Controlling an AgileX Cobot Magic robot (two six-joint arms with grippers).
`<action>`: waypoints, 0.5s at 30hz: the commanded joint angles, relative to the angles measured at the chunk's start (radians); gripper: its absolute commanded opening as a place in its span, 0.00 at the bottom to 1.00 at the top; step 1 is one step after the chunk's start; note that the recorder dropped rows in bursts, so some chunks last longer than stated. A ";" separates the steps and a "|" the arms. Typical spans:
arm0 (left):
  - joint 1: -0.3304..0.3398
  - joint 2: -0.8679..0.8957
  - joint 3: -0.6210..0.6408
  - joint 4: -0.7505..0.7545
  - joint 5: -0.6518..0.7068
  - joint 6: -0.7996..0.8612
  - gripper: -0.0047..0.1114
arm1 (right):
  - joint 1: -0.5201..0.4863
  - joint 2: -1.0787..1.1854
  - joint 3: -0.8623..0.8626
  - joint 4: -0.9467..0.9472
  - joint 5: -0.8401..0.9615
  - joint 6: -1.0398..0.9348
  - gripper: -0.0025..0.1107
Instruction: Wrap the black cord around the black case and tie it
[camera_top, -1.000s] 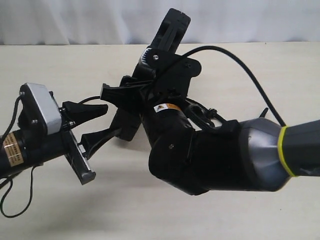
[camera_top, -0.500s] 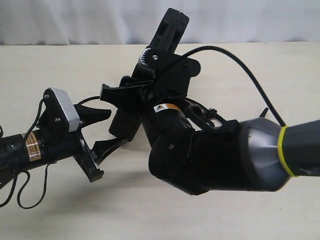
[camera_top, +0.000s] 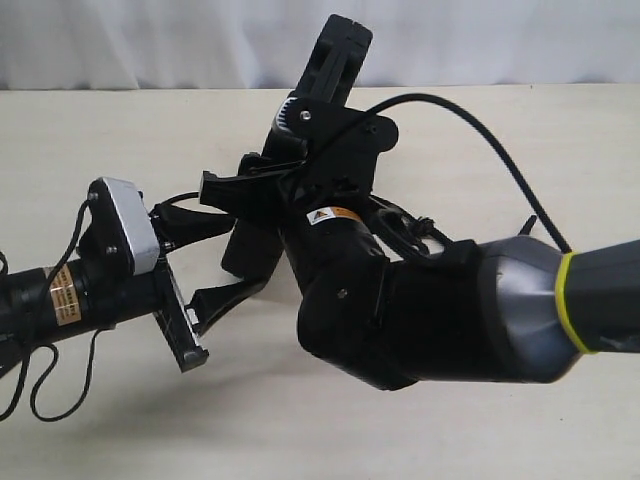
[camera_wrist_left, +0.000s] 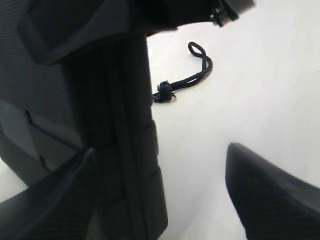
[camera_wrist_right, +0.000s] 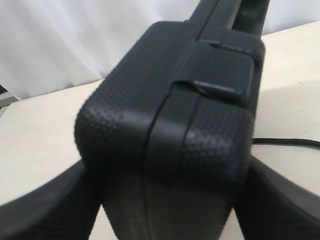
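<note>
The black case (camera_top: 338, 55) stands tilted on edge above the table, its lower corner (camera_top: 248, 255) pointing toward the left arm. My right gripper (camera_wrist_right: 165, 200) is shut on it, one finger pressed to each broad face (camera_wrist_right: 280, 200). The textured case end (camera_wrist_right: 170, 115) fills the right wrist view. My left gripper (camera_top: 225, 262) is open, with its fingers spread on either side of the case's lower corner (camera_wrist_left: 115, 150). One finger (camera_wrist_left: 270, 195) stands well clear over bare table. The black cord (camera_wrist_left: 197, 75) lies on the table behind the case, knot and end loop showing.
The right arm's bulky black body (camera_top: 430, 310) and its thick glossy cable (camera_top: 480, 125) cover the middle and right of the table. A thin black line (camera_wrist_right: 290, 142) runs across the table beside the case. White curtain (camera_top: 150, 40) backs the pale tabletop (camera_top: 120, 140).
My left gripper's jaws have spread wider and its wrist has turned while the arm dipped slightly toward the case. The right gripper has tipped the case slightly.
</note>
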 joint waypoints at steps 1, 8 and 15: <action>-0.032 -0.093 -0.006 -0.093 0.150 0.031 0.62 | -0.004 -0.018 -0.005 -0.042 -0.033 -0.007 0.06; -0.270 -0.139 -0.006 -0.667 0.399 0.393 0.62 | -0.004 -0.018 -0.005 -0.042 -0.033 -0.007 0.06; -0.272 -0.139 -0.006 -0.556 0.345 0.195 0.62 | -0.004 -0.018 -0.005 -0.042 -0.028 -0.007 0.06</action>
